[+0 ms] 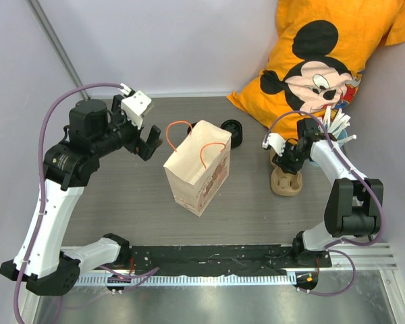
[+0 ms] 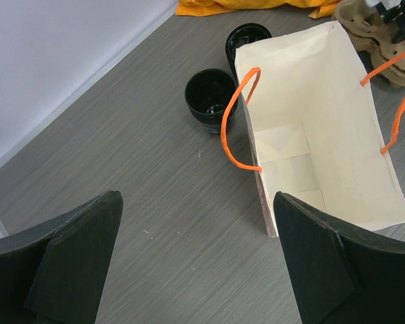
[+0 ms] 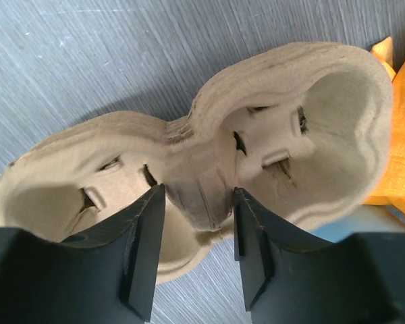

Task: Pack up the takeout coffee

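Left fingers (image 2: 74,263) gape empty left of the bag (image 2: 351,135); right fingers (image 3: 145,250) straddle the carrier (image 3: 310,135) ridge, grip unclear; the cup (image 2: 209,98) stands outside, nothing packed yet.

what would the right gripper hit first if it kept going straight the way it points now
The pulp cup carrier. The right gripper points down at the raised ridge between the carrier's two cup wells, with one of the jaws on each side of that ridge. I cannot tell whether they touch it yet.

Readable text: none.
Bag (image 1: 197,177): reddish print on its 5 o'clock face, too small to read.
Orange cloth (image 1: 337,54), 1 o'clock: cartoon mouse picture only.
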Robot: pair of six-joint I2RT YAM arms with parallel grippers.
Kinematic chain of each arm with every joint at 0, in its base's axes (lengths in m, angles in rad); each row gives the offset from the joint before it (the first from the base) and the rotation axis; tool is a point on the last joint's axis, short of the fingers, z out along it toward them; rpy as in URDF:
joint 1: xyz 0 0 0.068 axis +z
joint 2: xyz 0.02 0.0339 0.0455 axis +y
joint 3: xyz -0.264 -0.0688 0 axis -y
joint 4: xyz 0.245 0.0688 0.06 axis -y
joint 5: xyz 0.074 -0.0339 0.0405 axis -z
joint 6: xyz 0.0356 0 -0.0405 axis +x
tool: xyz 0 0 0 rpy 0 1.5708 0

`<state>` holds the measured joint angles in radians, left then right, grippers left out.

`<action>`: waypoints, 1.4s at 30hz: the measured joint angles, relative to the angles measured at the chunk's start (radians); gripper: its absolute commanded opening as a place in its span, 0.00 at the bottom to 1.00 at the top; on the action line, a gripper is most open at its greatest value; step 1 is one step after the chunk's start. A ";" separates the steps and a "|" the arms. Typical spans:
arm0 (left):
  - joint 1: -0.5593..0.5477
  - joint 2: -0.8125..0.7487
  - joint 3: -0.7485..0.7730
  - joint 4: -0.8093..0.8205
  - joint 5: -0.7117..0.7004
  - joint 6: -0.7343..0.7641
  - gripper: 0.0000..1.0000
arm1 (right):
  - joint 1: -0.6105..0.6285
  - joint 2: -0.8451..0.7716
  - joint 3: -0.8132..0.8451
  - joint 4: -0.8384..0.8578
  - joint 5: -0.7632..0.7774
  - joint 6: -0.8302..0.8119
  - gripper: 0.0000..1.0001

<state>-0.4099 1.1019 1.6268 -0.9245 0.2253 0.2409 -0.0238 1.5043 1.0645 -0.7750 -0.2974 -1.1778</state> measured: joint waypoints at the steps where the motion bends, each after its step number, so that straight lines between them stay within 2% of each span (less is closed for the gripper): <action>1: 0.000 0.000 0.000 0.000 0.000 0.000 1.00 | 0.000 0.004 0.000 0.003 0.001 0.009 0.43; 10: 0.000 -0.002 -0.001 0.000 -0.001 0.000 1.00 | -0.003 0.010 0.008 0.016 -0.014 0.181 0.30; 21: 0.000 -0.003 -0.010 0.001 -0.006 0.001 1.00 | 0.040 -0.009 0.011 0.068 0.008 0.534 0.24; 28: 0.000 0.014 -0.010 0.013 -0.009 0.001 1.00 | 0.084 -0.065 -0.013 0.117 0.061 0.613 0.18; 33: 0.000 0.014 -0.010 0.016 -0.008 -0.002 1.00 | 0.090 -0.106 -0.020 0.120 0.081 0.622 0.19; 35: 0.000 0.014 -0.013 0.018 -0.008 -0.003 1.00 | 0.090 -0.113 -0.020 0.119 0.087 0.629 0.23; 42: 0.005 0.008 -0.041 0.024 -0.004 -0.008 1.00 | 0.091 -0.106 -0.023 0.116 0.089 0.652 0.29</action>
<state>-0.4049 1.1099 1.5856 -0.9001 0.2211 0.2329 0.0673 1.3979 1.0420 -0.6590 -0.2085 -0.5259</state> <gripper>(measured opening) 0.996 0.259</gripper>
